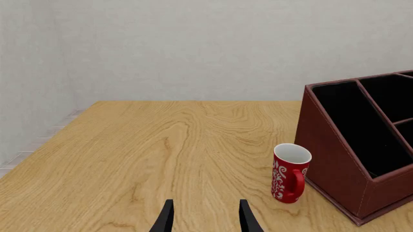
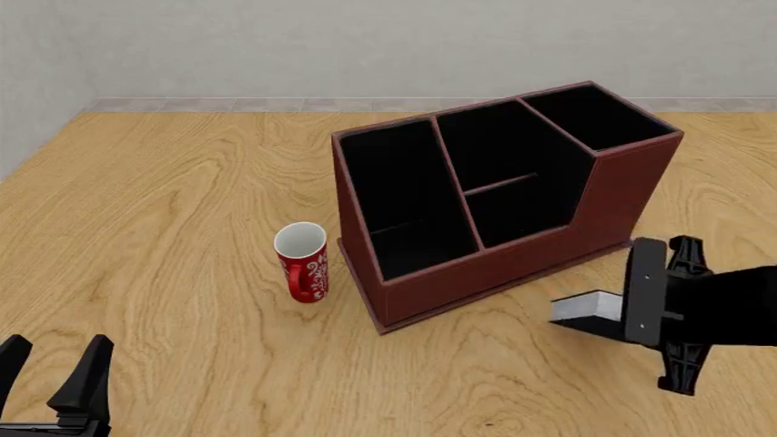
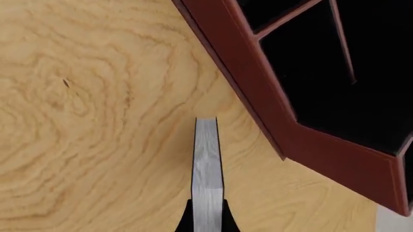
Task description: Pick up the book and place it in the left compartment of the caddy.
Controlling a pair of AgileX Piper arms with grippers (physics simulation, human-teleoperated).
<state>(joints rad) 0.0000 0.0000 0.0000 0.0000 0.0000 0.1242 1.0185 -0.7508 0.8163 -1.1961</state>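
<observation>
The reddish-brown caddy (image 2: 510,266) stands mid-table, its open black sections facing up. Its long left compartment (image 2: 401,196) is empty; it also shows in the left wrist view (image 1: 361,125). My right gripper (image 2: 603,315) is shut on the black book (image 2: 580,308), held with its white page edges showing, to the right front of the caddy. In the right wrist view the book (image 3: 208,164) sticks out between my fingers, over the wood beside the caddy's wall (image 3: 258,96). My left gripper (image 2: 55,362) is open and empty at the near left.
A red-and-white mug (image 2: 302,264) stands upright just left of the caddy's front left corner; it also shows in the left wrist view (image 1: 290,173). The wooden table (image 2: 158,209) stretches left of it. A grey wall runs behind the table's far edge.
</observation>
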